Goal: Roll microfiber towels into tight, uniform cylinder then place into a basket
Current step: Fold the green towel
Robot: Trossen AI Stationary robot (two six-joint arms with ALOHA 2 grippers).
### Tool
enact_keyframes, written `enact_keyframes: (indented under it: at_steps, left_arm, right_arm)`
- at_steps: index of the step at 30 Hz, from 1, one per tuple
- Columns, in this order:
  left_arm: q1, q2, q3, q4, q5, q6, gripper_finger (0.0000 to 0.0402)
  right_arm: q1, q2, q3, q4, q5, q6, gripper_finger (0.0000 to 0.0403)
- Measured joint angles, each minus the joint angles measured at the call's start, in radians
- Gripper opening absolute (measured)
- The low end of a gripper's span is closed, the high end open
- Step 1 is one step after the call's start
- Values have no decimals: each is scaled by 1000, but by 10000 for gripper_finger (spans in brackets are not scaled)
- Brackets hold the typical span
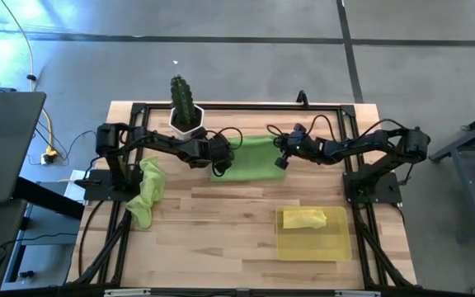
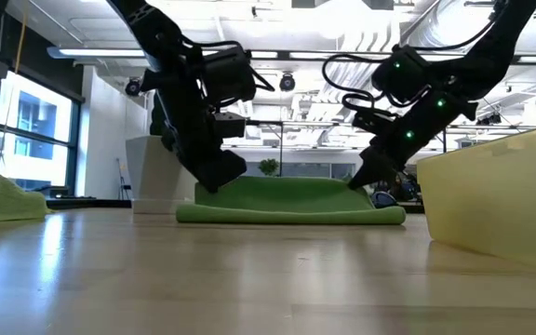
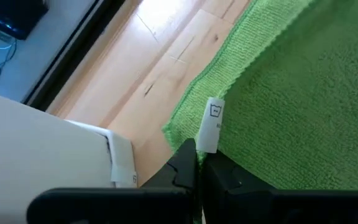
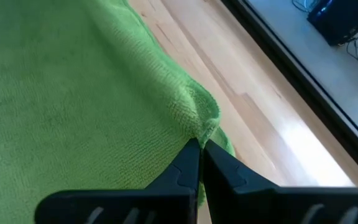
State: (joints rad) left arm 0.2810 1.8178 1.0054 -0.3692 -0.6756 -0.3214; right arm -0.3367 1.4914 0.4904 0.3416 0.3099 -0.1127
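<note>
A lime green microfiber towel (image 1: 250, 158) lies spread on the table's middle, in front of the cactus pot. My left gripper (image 3: 196, 163) is shut at its left corner, and my right gripper (image 4: 199, 149) is shut at its right corner. In the low view the towel's front edge (image 2: 291, 215) rests on the wood between the two grippers. A second lime green towel (image 1: 147, 191) lies crumpled at the table's left edge. A yellow towel (image 1: 303, 219) lies bunched inside the basket (image 1: 336, 247) at the near right. My left gripper pinches the towel's left corner (image 3: 188, 134) between its two fingers, right beside the white care tag (image 3: 211, 124). The fingers slant down at it from the table's left. The rest of the cloth lies spread out beyond them. My right gripper pinches the towel's right corner (image 4: 199, 124) between its two fingertips, where the cloth is gathered into a small peak. The fingers slant down from the table's right. The cloth runs from the corner down onto the table.
A white pot with a cactus (image 1: 185, 111) stands at the far left, close behind my left arm. The black frame rail (image 1: 246, 106) runs along the far edge. Bare wood (image 1: 221, 223) lies between the spread towel and the near edge.
</note>
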Motion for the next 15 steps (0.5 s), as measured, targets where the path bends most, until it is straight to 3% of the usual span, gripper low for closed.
enact_keyframes:
  at_steps: [15]
  left_arm:
    - [0, 0, 0, 2, 7, 0, 0]
  right_arm:
    - [-23, 0, 0, 22, 4, -58, 10]
